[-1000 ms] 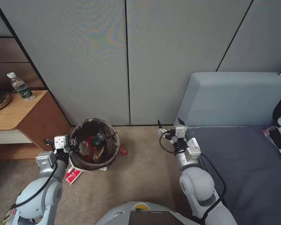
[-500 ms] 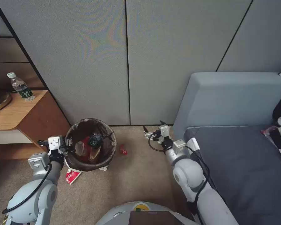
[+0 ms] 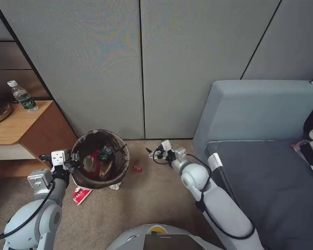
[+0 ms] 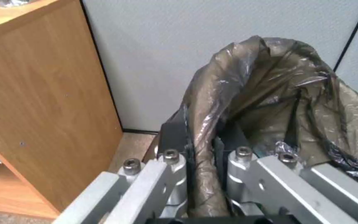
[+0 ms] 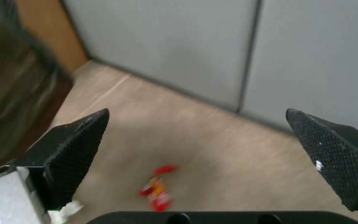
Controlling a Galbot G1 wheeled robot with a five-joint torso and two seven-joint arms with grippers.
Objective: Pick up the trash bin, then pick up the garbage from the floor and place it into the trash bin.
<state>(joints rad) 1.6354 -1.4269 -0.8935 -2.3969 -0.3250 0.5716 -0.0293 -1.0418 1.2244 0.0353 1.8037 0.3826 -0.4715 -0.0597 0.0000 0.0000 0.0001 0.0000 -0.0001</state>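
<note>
At the left, beside the wooden cabinet (image 3: 41, 135), the left gripper (image 3: 72, 162) is clamped on the bag-lined rim of the trash bin (image 3: 120, 165), which already holds several wrappers and a small bottle (image 3: 106, 153). A red-and-white packet (image 3: 80, 195) lies on the carpet (image 3: 153, 201) against the bin's base. Further right, a small red wrapper (image 3: 137, 168) lies just beside the bin, and the right gripper (image 3: 151, 152) hangs low near it, fingers spread wide apart.
</note>
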